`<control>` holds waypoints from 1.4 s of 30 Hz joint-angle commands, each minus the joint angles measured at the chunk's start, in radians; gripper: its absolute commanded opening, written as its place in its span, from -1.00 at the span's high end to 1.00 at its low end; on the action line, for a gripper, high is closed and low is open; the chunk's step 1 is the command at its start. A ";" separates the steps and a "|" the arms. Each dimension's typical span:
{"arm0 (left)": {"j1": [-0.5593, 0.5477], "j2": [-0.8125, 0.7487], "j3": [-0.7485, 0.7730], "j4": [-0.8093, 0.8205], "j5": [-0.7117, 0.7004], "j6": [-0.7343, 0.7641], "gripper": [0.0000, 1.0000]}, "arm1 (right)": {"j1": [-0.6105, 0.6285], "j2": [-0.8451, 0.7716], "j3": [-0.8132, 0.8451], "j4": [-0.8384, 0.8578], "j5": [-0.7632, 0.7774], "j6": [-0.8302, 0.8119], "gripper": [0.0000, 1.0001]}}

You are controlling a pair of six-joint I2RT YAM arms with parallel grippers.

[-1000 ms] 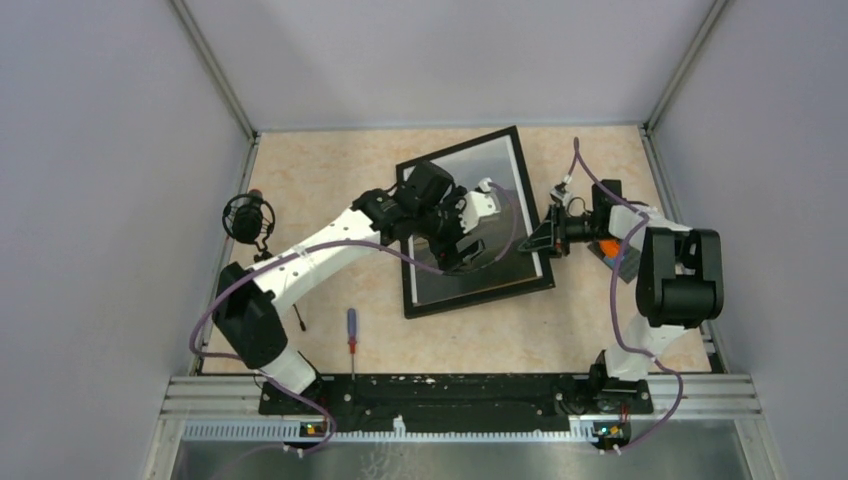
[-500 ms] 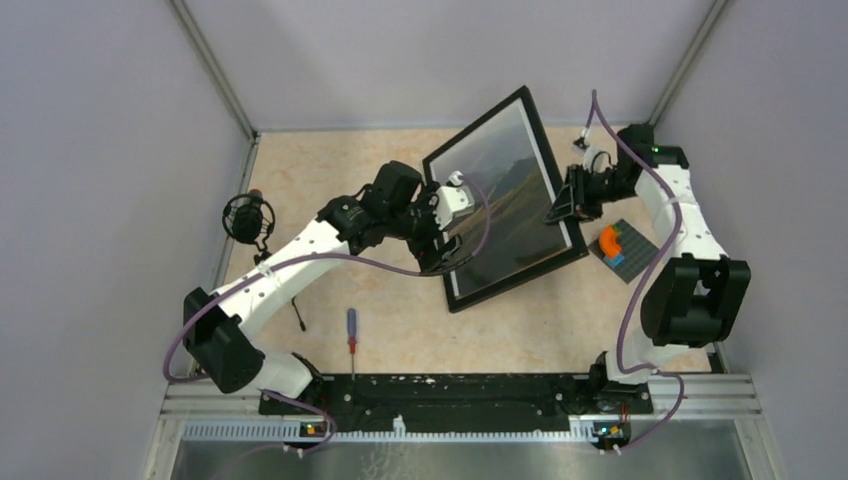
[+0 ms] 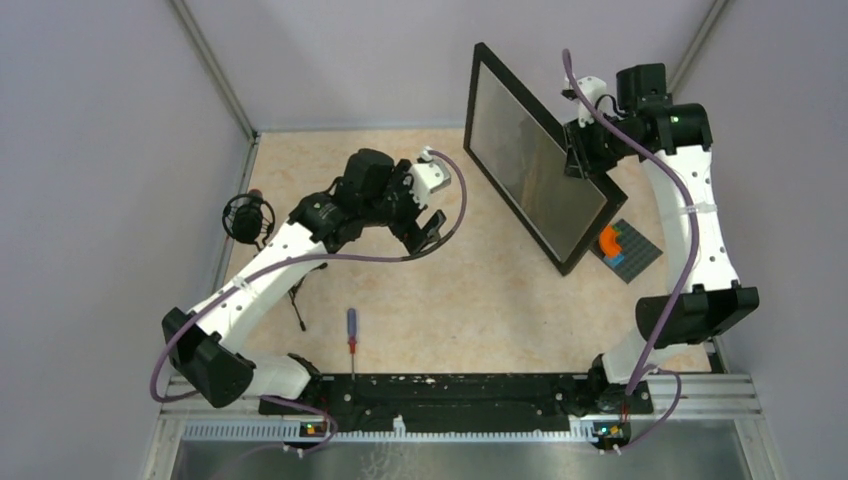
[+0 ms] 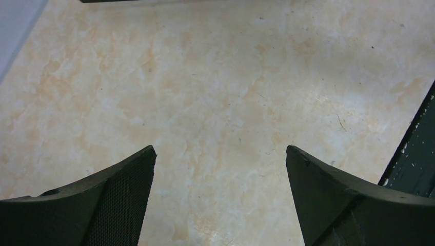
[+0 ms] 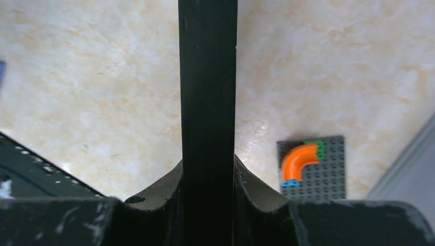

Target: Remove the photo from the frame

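Grips the frame [image 3: 535,160] by one thin edge in the right gripper [image 3: 583,150], tilted steeply over the table [image 3: 480,300], with the left gripper [image 3: 425,225] wide open, empty. Risks slipping, twisting loose, falling.

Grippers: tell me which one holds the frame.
The right gripper, shut on the black edge of the frame; the left gripper is open and empty over the table.

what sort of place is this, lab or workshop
Likely a robot lab test cell: plain grey walls box in a marbled tabletop, with a left arm and right arm bolted to a metal rail.
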State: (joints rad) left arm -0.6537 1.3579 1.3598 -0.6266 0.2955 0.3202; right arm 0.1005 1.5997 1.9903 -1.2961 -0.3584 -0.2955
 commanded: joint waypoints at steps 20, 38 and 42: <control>0.235 -0.163 0.136 0.073 -0.064 -0.225 -0.97 | 0.575 -0.355 -0.823 0.797 0.605 -0.196 1.00; 0.262 -0.162 0.063 0.107 -0.070 -0.250 -0.97 | 0.884 -0.176 -1.356 1.675 1.130 -0.508 0.97; 0.267 -0.169 0.040 0.113 -0.074 -0.248 -0.98 | 0.916 -0.075 -1.367 1.715 1.169 -0.463 0.92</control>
State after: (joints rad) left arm -0.3939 1.2129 1.4204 -0.5716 0.2161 0.0845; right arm 0.9802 1.4521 0.6262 0.2649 0.7765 -0.7944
